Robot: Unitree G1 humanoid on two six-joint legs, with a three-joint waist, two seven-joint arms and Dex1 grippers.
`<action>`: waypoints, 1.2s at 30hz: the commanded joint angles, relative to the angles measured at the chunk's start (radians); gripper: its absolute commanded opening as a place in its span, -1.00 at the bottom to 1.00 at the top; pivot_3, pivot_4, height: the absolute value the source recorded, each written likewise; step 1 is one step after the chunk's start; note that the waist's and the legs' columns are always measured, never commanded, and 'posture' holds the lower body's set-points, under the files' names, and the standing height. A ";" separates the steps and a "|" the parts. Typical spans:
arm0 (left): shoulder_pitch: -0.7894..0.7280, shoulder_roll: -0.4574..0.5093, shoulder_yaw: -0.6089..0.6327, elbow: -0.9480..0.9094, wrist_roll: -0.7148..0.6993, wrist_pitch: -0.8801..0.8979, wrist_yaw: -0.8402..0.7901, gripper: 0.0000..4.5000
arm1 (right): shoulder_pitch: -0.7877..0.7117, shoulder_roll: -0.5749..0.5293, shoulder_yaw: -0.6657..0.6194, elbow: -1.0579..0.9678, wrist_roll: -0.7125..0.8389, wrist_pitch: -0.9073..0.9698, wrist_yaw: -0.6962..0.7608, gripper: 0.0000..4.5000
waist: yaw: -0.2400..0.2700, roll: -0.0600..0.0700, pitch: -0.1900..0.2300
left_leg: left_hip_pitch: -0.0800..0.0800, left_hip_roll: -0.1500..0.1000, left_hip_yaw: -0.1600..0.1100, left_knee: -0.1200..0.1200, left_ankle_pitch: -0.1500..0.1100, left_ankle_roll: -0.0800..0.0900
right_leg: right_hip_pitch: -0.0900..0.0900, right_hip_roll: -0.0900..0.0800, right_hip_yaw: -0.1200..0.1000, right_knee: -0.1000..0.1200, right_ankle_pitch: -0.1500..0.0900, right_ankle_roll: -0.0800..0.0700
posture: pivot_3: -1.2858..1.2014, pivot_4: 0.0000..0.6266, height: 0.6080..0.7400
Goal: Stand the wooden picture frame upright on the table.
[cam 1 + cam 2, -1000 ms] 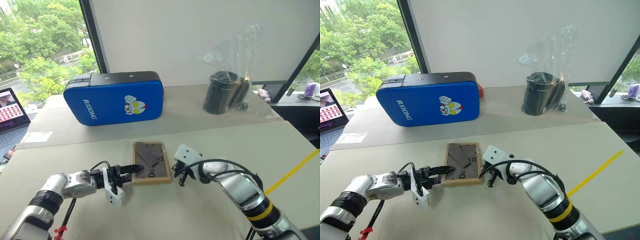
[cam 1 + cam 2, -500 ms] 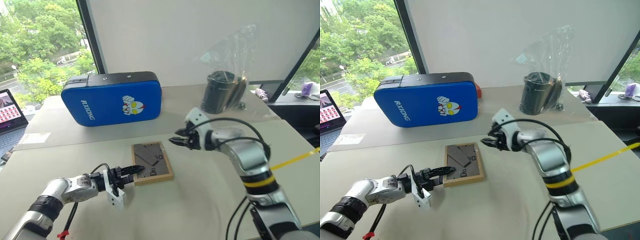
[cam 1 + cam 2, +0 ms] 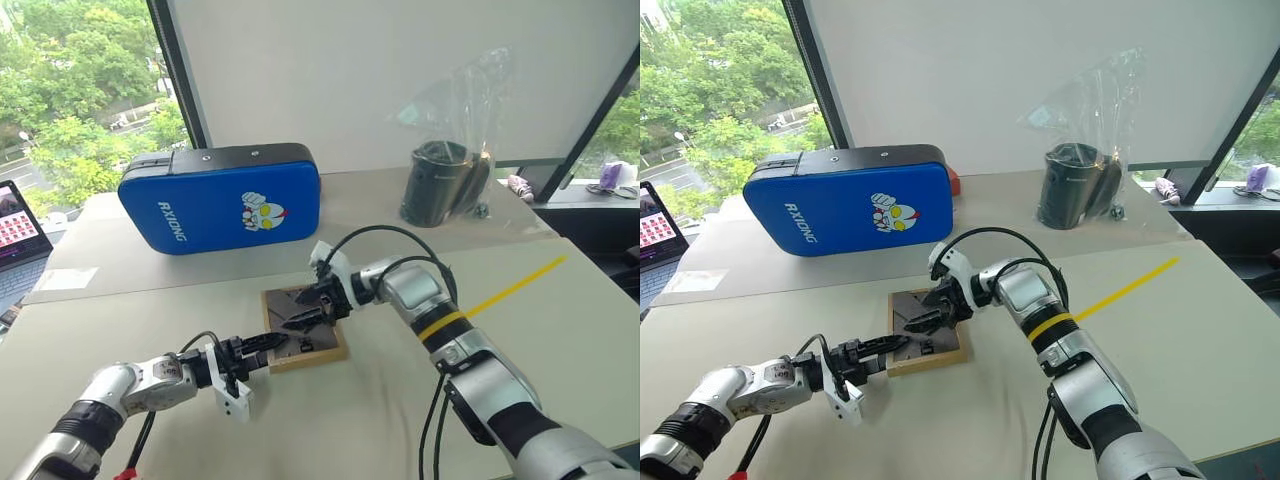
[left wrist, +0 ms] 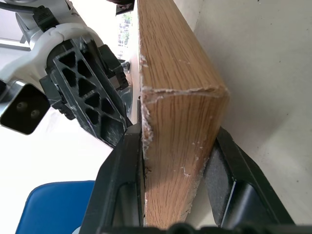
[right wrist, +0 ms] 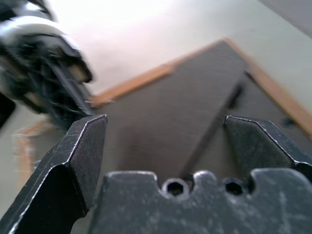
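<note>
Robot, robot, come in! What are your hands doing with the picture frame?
Left gripper clamps wooden picture frame corner. Right gripper open above its back. Frame face-down on table.

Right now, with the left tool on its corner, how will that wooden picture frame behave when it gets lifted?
The wooden picture frame looks rigid: thick solid wood, so it shouldn't flex. The left tool pinches just one corner, so the frame may pivot or sag. It lies back-up on the table; once stood up, it probably tips easily unless the stand panel is folded out.

Head views look down over the table; wrist views sit close on the wooden picture frame.
</note>
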 commanded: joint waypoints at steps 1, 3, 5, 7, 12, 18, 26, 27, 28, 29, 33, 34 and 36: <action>0.051 0.000 -0.055 0.008 0.029 0.005 -0.041 -0.47 | 0.021 0.001 -0.042 -0.112 0.120 0.109 0.114 0.99 | 0.000 0.000 0.000 | 0.000 0.000 0.000 0.000 0.000 0.000 | 0.000 0.000 0.000 0.000 0.000 0.000 | 0.03 -0.52 1.00; 0.057 0.000 -0.052 0.003 0.025 0.011 -0.043 -0.47 | 0.030 -0.008 -0.073 -0.163 0.155 0.141 0.123 0.99 | 0.000 0.000 0.000 | -0.001 0.000 0.000 0.000 0.000 0.000 | -0.001 0.000 0.000 0.000 0.000 0.000 | 0.03 -0.52 1.00; 0.064 -0.001 -0.051 -0.002 0.024 0.015 -0.043 -0.47 | 0.037 -0.017 -0.112 -0.200 0.187 0.165 0.114 0.99 | 0.000 0.000 0.000 | -0.002 0.000 0.000 0.000 0.000 0.000 | -0.002 0.000 0.000 0.000 0.000 0.000 | 0.03 -0.52 1.00; 0.070 -0.001 -0.051 -0.006 0.021 0.018 -0.045 -0.47 | 0.043 -0.025 -0.132 -0.215 0.195 0.171 0.095 0.99 | 0.000 0.000 0.000 | -0.006 0.000 0.000 0.000 0.000 -0.001 | -0.007 -0.001 0.000 0.000 0.000 0.000 | 0.03 -0.52 1.00; 0.074 -0.002 -0.052 -0.009 0.011 0.022 -0.050 -0.47 | 0.075 -0.087 -0.133 -0.222 0.154 0.131 0.058 0.99 | 0.000 0.000 0.000 | -0.015 -0.001 0.000 0.002 0.004 -0.008 | -0.016 -0.002 0.000 0.002 0.000 0.000 | 0.03 -0.52 1.00; 0.074 -0.003 -0.057 -0.002 0.003 0.023 -0.057 -0.47 | 0.097 -0.181 -0.158 -0.188 0.094 0.079 -0.021 0.99 | -0.001 0.000 0.000 | -0.014 -0.004 0.001 0.002 0.004 -0.007 | -0.015 -0.005 0.000 0.002 0.000 0.000 | 0.03 -0.52 1.00; 0.068 0.001 -0.061 0.010 -0.008 0.023 -0.059 -0.47 | 0.336 -0.479 -0.180 -0.365 -0.184 -0.523 -0.180 0.99 | 0.005 0.000 0.000 | -0.014 -0.006 0.001 0.001 0.004 -0.007 | -0.014 -0.008 -0.002 0.001 -0.001 0.002 | 0.03 -0.52 1.00; 0.067 0.001 -0.060 0.012 -0.011 0.022 -0.060 -0.47 | 0.374 -0.502 -0.164 -0.378 -0.234 -0.644 -0.205 0.99 | -0.001 0.002 -0.001 | -0.013 -0.006 0.003 0.000 0.003 -0.006 | -0.014 -0.008 -0.002 0.001 -0.002 0.003 | 0.03 -0.52 1.00; 0.065 0.001 -0.060 0.014 -0.015 0.021 -0.062 -0.47 | 0.427 -0.552 -0.112 -0.396 -0.361 -0.859 -0.275 0.99 | -0.004 0.002 -0.001 | -0.013 -0.006 0.004 0.000 0.003 -0.006 | -0.014 -0.008 -0.001 0.002 -0.002 0.003 | 0.03 -0.52 1.00; 0.063 0.000 -0.060 0.016 -0.018 0.021 -0.064 -0.47 | 0.472 -0.588 -0.067 -0.415 -0.468 -1.045 -0.332 0.99 | -0.003 0.002 -0.001 | -0.012 -0.006 0.007 0.001 0.003 -0.006 | -0.014 -0.009 0.001 0.002 -0.002 0.003 | 0.03 -0.52 1.00; 0.060 0.004 -0.058 0.019 -0.029 0.012 -0.065 -0.47 | 0.522 -0.555 -0.017 -0.457 -0.657 -1.340 -0.529 0.99 | -0.010 -0.002 0.001 | -0.003 -0.006 0.013 0.001 0.000 0.000 | -0.008 -0.009 0.003 0.001 -0.002 0.004 | 0.03 -0.52 1.00; 0.060 0.005 -0.058 0.020 -0.031 0.011 -0.065 -0.47 | 0.524 -0.534 -0.013 -0.464 -0.687 -1.374 -0.567 0.99 | -0.012 -0.003 0.001 | 0.003 -0.004 0.013 0.000 0.000 0.000 | -0.001 -0.009 0.002 0.000 -0.003 0.004 | 0.03 -0.52 1.00; 0.059 0.007 -0.053 0.019 -0.042 0.004 -0.066 -0.47 | 0.520 -0.480 -0.007 -0.490 -0.743 -1.412 -0.632 0.99 | -0.012 -0.005 0.002 | 0.007 -0.003 0.013 0.000 -0.001 0.001 | 0.003 -0.008 0.002 -0.001 -0.007 0.011 | 0.03 -0.52 1.00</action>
